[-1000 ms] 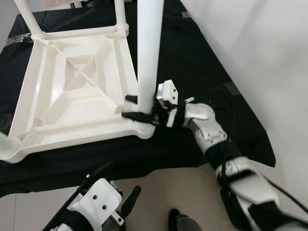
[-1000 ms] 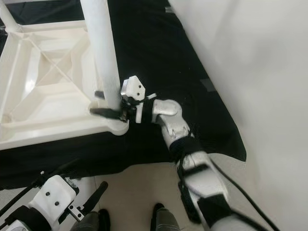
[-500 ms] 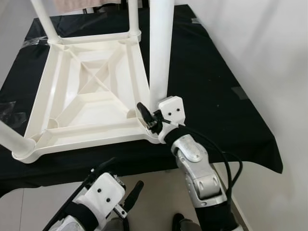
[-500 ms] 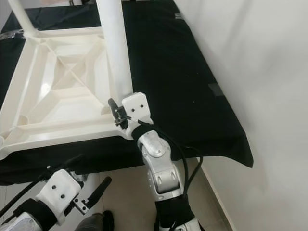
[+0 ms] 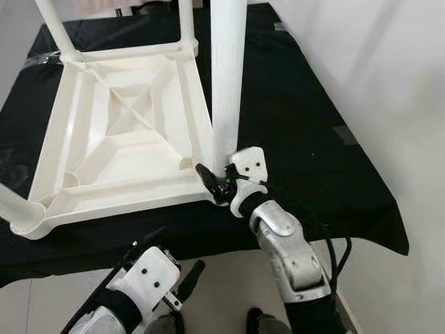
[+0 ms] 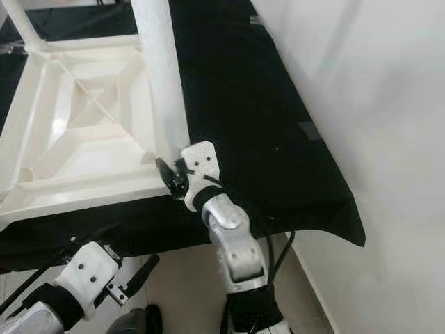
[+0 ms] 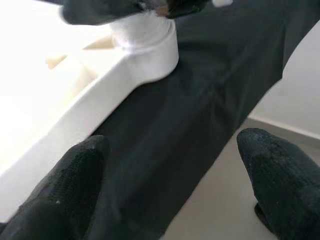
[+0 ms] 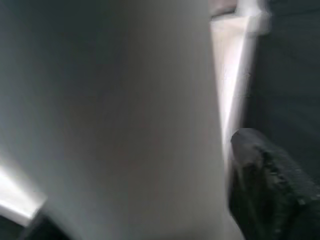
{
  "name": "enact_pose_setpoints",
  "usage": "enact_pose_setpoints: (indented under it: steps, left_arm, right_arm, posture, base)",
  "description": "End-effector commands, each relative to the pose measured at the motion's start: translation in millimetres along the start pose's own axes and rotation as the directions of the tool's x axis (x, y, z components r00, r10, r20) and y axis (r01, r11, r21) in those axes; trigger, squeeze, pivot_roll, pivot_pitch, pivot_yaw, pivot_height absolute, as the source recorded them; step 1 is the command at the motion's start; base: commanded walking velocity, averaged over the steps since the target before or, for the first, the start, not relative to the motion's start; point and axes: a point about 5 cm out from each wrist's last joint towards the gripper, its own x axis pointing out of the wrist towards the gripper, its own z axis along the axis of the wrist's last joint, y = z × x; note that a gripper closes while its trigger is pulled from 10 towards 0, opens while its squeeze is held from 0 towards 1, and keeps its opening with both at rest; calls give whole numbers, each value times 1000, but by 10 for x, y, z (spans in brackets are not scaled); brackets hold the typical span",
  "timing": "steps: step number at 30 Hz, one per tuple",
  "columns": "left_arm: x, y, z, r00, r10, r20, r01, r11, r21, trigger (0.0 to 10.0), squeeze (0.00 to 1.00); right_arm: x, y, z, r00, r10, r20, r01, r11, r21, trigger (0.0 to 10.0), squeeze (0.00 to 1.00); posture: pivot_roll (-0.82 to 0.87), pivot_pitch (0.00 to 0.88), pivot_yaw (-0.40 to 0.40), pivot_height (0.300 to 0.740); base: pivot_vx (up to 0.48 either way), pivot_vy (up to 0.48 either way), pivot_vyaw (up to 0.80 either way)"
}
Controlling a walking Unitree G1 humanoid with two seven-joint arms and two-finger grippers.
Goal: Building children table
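Note:
A white plastic children's table [image 5: 118,139] lies upside down on a black cloth [image 5: 299,125], its legs pointing up. The near right leg [image 5: 228,83] stands in its corner socket [image 7: 147,45]. My right gripper [image 5: 212,182] is at the base of this leg, on its near side, just above the socket. In the right wrist view the leg [image 8: 115,115] sits close in front of the camera, and the gripper is still open. My left gripper [image 7: 170,190] hangs open below the cloth's front edge, holding nothing.
Other legs stand at the back left [image 5: 55,28], back right [image 5: 186,21] and near left [image 5: 14,205] corners. A white wall [image 5: 389,83] runs close along the right of the cloth. Pale floor [image 5: 222,278] lies below the front edge.
My right arm has swung from the right of the leg to its near side. The gripper now sits lower, at the leg's base. The camera view has shifted slightly.

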Motion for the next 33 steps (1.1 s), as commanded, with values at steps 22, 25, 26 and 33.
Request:
enact_pose_setpoints:
  steps: [22, 25, 26, 33]
  left_arm:
    - [182, 23, -82, 999, 24, 22, -24, 1000, -19, 10000, 0]
    - [209, 32, -92, 999, 26, 26, -25, 999, -25, 10000, 0]
    - [209, 32, -92, 999, 26, 26, -25, 999, -25, 10000, 0]
    - [292, 63, -120, 999, 28, 38, -27, 999, -34, 10000, 0]
  right_arm:
    - [318, -552, 389, 747, 658, -95, -665, 742, -92, 0, 0]
    - [316, -590, 331, 749, 653, -111, -661, 747, -67, 0, 0]
    - [316, -590, 331, 749, 653, -111, -661, 747, -67, 0, 0]
    - [180, -724, 89, 803, 553, -221, -577, 815, -58, 0, 0]
  posture:
    - [100, 163, -64, 740]
    - [95, 152, -65, 740]
    - [95, 152, -65, 740]
    - [70, 119, -72, 740]
  base:
    - [0, 0, 0]
    - [0, 0, 0]
    - [0, 0, 0]
    - [0, 0, 0]
